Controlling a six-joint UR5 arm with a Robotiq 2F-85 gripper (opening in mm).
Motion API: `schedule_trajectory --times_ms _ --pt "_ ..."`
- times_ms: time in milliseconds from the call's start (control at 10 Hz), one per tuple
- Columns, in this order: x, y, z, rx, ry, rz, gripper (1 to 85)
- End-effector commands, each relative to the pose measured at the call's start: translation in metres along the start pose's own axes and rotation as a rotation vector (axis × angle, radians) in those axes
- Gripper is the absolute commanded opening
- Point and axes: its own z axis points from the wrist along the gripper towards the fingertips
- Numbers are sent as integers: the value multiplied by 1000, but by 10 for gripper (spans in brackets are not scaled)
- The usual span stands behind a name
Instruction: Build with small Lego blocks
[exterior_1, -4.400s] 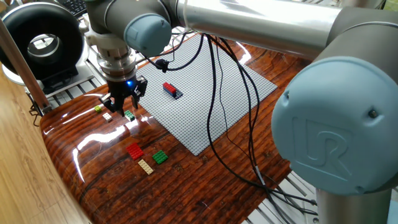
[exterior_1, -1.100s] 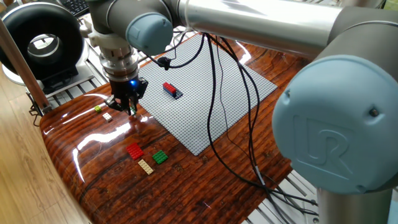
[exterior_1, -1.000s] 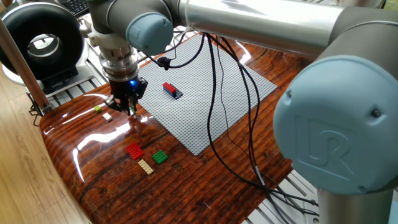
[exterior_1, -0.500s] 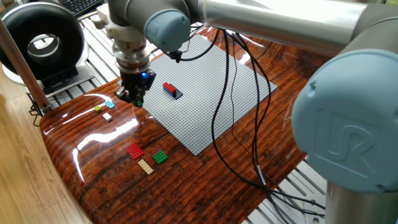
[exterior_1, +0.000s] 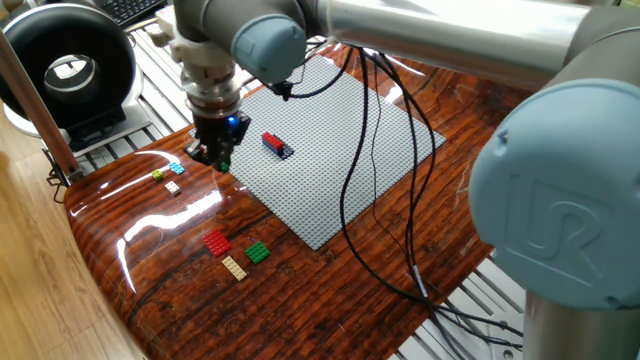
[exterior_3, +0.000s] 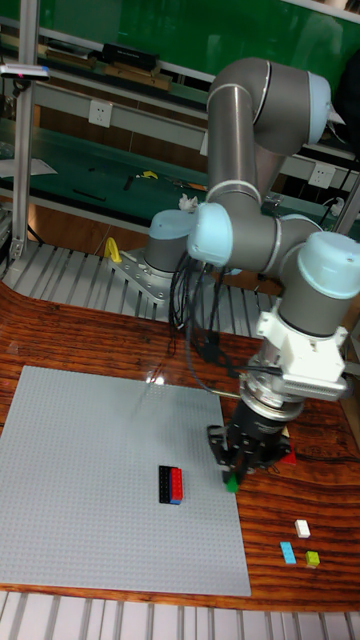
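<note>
Up off the table, a green block (exterior_3: 232, 484) sat pinched in the closed tips of the gripper (exterior_3: 238, 470), just over the edge of the grey plate (exterior_1: 330, 150). Near it, on the plate, stood a red and dark stack (exterior_1: 276, 145). To do well, it should come down straight so the bumps line up.

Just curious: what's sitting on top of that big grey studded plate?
On the grey plate a red brick sits joined to a dark one. Under the gripper the surface is hidden.
</note>
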Motion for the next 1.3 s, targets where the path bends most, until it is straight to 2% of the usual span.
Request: schedule_trajectory --times_ms 0,200,300,400,600,700,800,900,1200 --pt "1 -22 -6 -56 14 -8 13" --pt "-6 -38 -5 6 -16 113 13" --pt "-8 -42 -5 20 -23 126 13" --pt "-7 -47 -5 22 -15 86 13" --pt "-6 -82 -6 -2 20 27 13" --pt "-6 -76 -5 -31 14 22 13" --pt "-8 -78 -5 -25 4 45 13" --pt "-10 -85 -5 2 -1 76 13" --pt "-4 -76 -5 -32 21 94 13"
